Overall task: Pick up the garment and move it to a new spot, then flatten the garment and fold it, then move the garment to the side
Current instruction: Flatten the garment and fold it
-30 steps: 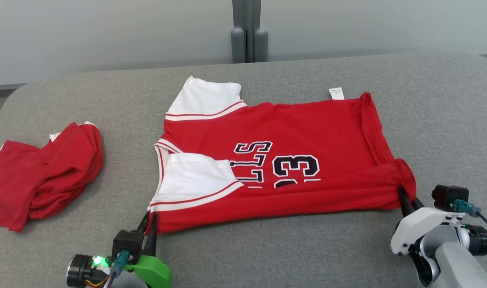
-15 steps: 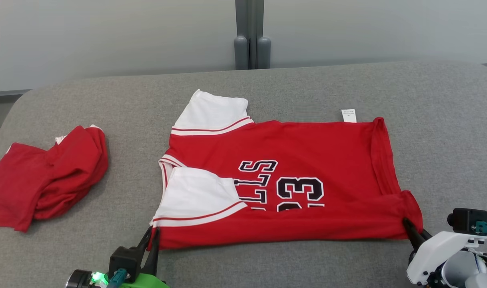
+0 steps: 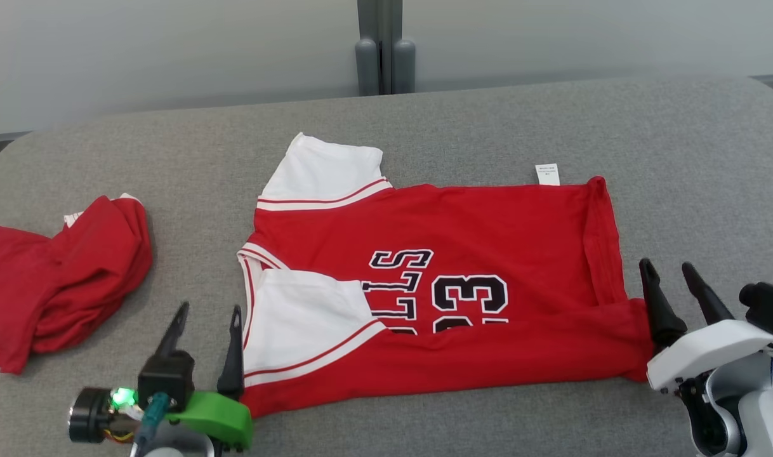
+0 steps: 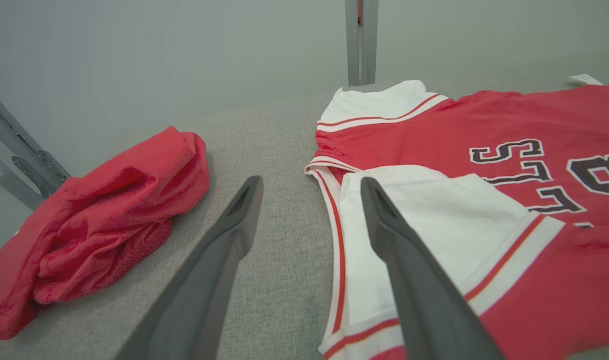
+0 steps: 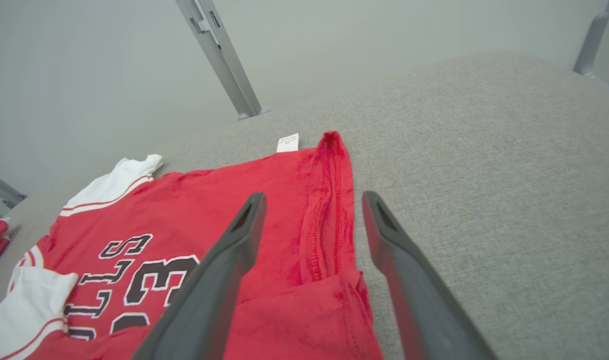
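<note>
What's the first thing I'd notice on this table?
A big red jersey with white sleeves and the number 23 lies spread across the middle of the grey table. A crumpled red garment sits at the table's left, and the left gripper and right gripper stand open at the jersey's two near corners.

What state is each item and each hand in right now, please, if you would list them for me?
red jersey: spread flat on the table, near edge folded over, one white sleeve lying on top.
second red garment: crumpled in a heap, left of the jersey.
left hand: open, empty, at the jersey's near left corner.
right hand: open, empty, at the jersey's near right corner.
</note>
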### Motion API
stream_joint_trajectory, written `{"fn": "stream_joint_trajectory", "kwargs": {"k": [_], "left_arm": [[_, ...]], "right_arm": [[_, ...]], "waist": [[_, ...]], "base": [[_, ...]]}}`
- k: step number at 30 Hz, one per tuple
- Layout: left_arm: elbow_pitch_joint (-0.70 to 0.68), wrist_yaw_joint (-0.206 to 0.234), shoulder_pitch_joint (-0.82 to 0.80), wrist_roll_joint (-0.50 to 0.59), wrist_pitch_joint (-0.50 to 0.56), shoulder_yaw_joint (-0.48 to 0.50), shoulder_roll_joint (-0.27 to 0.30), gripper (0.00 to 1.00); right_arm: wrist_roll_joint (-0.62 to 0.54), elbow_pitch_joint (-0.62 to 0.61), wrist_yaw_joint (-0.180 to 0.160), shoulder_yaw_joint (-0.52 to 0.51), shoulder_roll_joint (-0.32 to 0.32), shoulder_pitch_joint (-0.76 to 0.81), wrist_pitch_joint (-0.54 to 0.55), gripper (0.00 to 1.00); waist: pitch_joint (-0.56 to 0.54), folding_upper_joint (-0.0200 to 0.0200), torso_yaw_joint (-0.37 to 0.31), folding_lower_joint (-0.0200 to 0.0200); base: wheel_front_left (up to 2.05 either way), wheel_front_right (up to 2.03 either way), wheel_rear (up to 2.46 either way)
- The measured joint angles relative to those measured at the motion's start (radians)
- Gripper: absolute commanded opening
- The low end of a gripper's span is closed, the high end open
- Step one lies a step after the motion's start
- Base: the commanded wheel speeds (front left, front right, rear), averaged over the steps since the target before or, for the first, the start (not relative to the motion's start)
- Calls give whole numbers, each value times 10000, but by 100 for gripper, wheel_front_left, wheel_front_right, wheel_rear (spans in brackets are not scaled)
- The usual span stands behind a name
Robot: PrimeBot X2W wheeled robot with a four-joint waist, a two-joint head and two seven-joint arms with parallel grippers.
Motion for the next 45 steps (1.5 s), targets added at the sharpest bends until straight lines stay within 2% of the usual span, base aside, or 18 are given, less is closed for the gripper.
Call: {"fn": "stream_joint_trajectory", "kwargs": {"k": [5,8,11,16,17,19,21,24,29,37,45], "left_arm": [[-506,-121,-1034,-102,-314,155,42,100],[-426,-568,-1965,-161,-207,38,201,100],[10,-1187,-3244,-151,581,-291,533,100],[811,-1689,-5624,-738,2105,-629,1152,100],[976,-1703,-6160,-1080,2443,-805,1306,100],[1091,-1737,-7154,-1540,3095,-1749,1862,100],[1239,-1753,-8092,-2771,3952,-2568,2389,100],[1396,-1755,-9237,-3992,5170,-3567,3413,100],[1847,-1755,-10737,-5108,6529,-5012,4669,100],[2688,-1764,-11640,-6504,7285,-6337,5396,100],[3193,-1766,-12259,-7206,7145,-7143,5576,100]], "right_arm": [[-468,-73,0,94,-33,-707,-1022,100],[-740,48,0,393,-31,-1313,-1202,100],[-1037,209,0,848,-88,-2101,-1227,100],[-1269,412,0,1651,-184,-3445,-1277,100],[-1271,453,0,1801,-196,-3730,-1275,100],[-1269,504,0,2038,-222,-4288,-1271,100],[-1218,581,0,2297,-224,-4875,-1283,100],[-1083,660,0,2569,-316,-5506,-1298,100],[-809,719,0,2688,-433,-6510,-1383,100],[-811,861,0,3018,-531,-7301,-1413,100],[-802,976,0,3312,-591,-7568,-1427,100]], "waist": [[348,0,-185,0],[617,0,-345,0],[973,0,-532,0],[1674,0,-861,0],[1848,0,-942,0],[2166,0,-1088,0],[2527,0,-1269,0],[3019,0,-1542,0],[3845,0,-2011,1],[4773,0,-2702,1],[5212,0,-3042,2]], "base": [[0,0,0],[0,0,0],[0,0,0],[0,0,0],[0,0,0],[0,0,0],[0,0,0],[0,0,0],[0,0,0],[0,0,0],[0,0,0]]}}
